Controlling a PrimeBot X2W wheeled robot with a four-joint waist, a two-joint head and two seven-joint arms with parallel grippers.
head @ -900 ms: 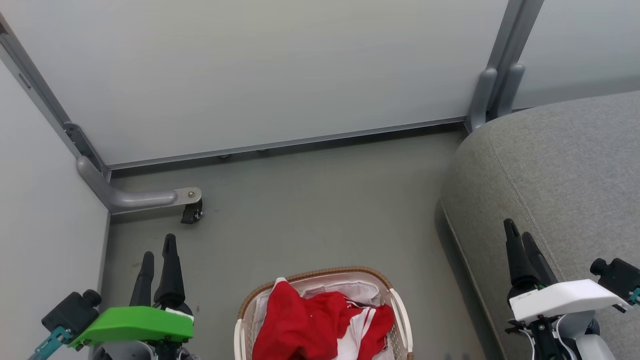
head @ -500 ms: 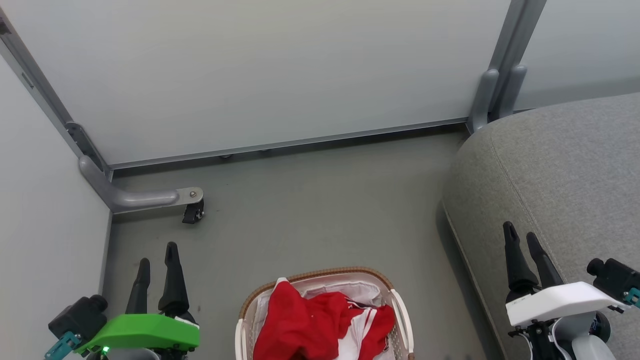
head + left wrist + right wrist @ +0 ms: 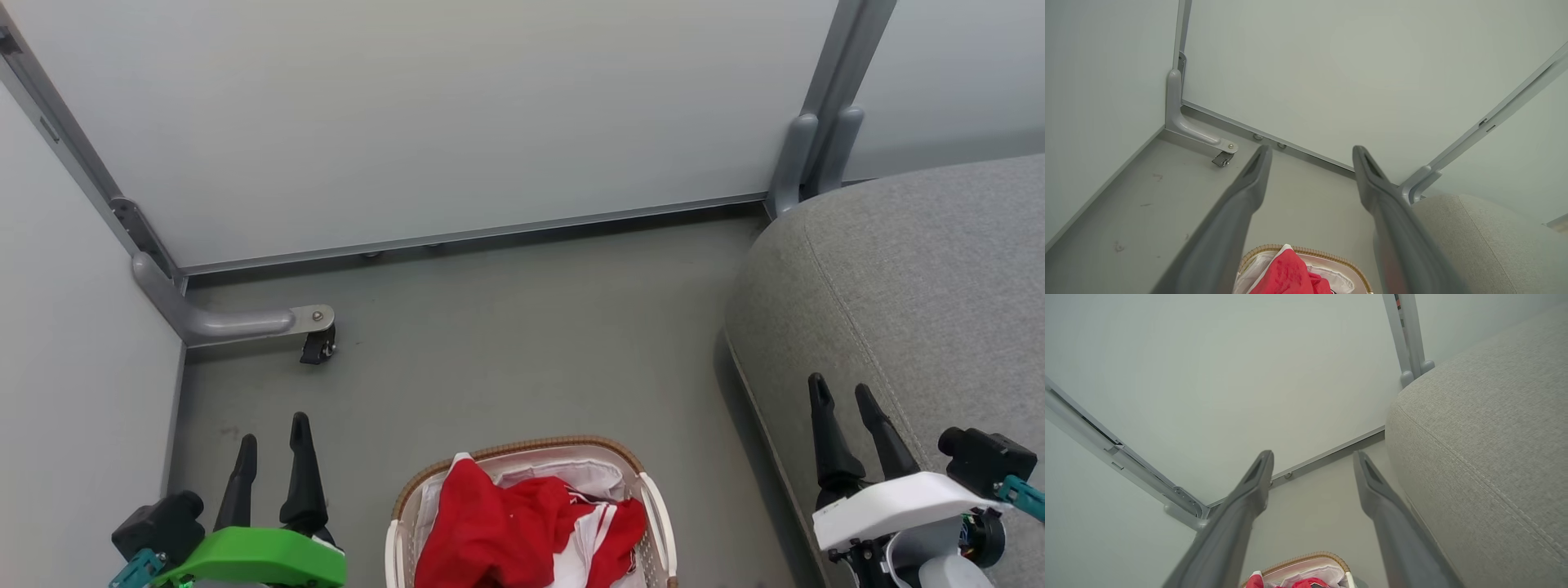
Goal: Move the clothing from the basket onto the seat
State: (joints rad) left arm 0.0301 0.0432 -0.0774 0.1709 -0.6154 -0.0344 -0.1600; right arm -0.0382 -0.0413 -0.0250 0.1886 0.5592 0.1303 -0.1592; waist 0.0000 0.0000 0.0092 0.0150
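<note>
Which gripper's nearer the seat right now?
Right. The right gripper is beside the edge of the seat; the left gripper is on the far side of the basket from it.

The left gripper (image 3: 1311, 152) hangs above the grey floor (image 3: 1147, 196), its two dark fingers spread wide apart. At the bottom edge the basket (image 3: 1327, 255) holds red clothing (image 3: 1286, 277) over a white liner (image 3: 1333, 281). The grey seat (image 3: 1486, 245) fills the lower right corner
</note>
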